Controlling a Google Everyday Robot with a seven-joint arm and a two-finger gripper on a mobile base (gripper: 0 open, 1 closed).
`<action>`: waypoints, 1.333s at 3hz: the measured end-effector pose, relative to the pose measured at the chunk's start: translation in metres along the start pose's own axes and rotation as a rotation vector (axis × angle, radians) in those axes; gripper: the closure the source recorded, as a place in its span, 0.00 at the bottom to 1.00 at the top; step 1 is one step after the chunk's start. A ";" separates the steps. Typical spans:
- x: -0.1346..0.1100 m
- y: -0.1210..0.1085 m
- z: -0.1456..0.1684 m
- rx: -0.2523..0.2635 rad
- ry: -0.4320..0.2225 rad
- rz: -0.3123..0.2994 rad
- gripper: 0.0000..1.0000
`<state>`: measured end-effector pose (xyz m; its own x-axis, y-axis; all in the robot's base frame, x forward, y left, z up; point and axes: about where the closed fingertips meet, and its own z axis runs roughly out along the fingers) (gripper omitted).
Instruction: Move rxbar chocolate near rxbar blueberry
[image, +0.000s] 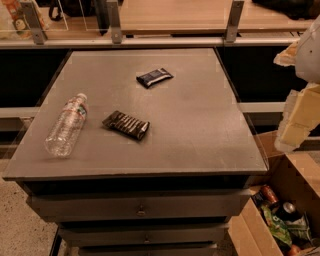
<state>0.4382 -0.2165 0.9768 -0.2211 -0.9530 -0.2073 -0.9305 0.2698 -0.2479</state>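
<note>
The rxbar chocolate (126, 124), a dark brown wrapper with pale stripes, lies flat near the middle of the grey table (200, 125). The rxbar blueberry (154, 77), a small navy wrapper with a white label, lies further back, slightly to the right. The two bars are well apart. My gripper (299, 117) hangs at the right edge of the view, off the table's right side and above the floor, far from both bars. It holds nothing that I can see.
A clear plastic water bottle (66, 126) lies on its side at the table's left. A cardboard box (280, 215) with cans and packets stands on the floor at the lower right. A railing and counter run behind the table.
</note>
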 end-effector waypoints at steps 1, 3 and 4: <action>0.000 0.000 0.000 0.000 0.000 0.000 0.00; -0.014 0.007 0.011 0.001 -0.022 0.025 0.00; -0.036 0.018 0.029 -0.026 -0.062 0.038 0.00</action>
<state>0.4374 -0.1734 0.9525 -0.2383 -0.9316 -0.2746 -0.9292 0.3009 -0.2147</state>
